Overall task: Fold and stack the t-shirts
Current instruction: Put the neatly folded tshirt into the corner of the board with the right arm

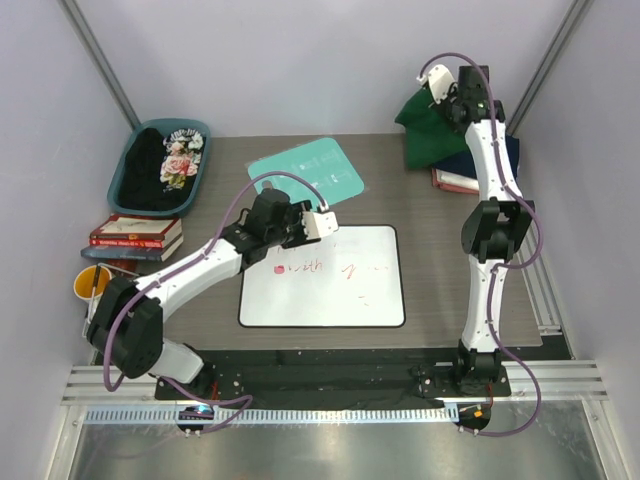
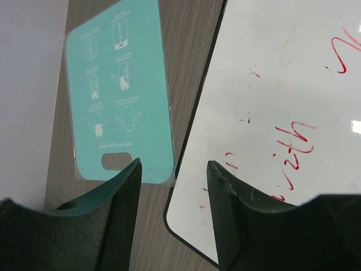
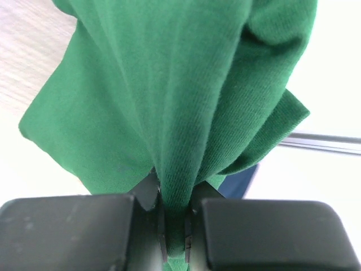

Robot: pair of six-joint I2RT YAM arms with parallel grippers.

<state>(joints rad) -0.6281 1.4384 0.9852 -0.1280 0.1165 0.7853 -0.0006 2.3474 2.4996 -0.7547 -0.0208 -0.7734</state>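
— How far along is the folding?

— Partway, by the look of it. The right gripper (image 3: 174,220) is clamping a bunched fold of the dark green t-shirt (image 3: 169,84). The shirt is hanging from the jaws at about one o'clock on the table (image 1: 430,300), close by the folded pile (image 1: 458,181) of navy, white and reddish shirts.

— So that pile is counting as done?

— It seems so; those shirts are lying flat and stacked. The green one is already folded, and the black floral-print t-shirt (image 1: 165,165) is sitting crumpled in the blue basket (image 1: 204,140) at ten o'clock. One is probably waiting.

— And the left gripper (image 2: 174,169)?

— Its jaws are standing partly apart with nothing between them. It is hovering over the twelve o'clock edge of the whiteboard (image 1: 320,290), with the teal board (image 1: 305,170) lying just beyond.

— What is the surface looking like?

— It is showing grey wood grain, and the whiteboard with its red scribbles is taking up the middle. Books (image 1: 135,235) and a yellow cup (image 1: 93,282) are sitting at nine o'clock by the table's edge. Pale walls are closing in on three sides, and metal rails are running along six o'clock by the arm bases.
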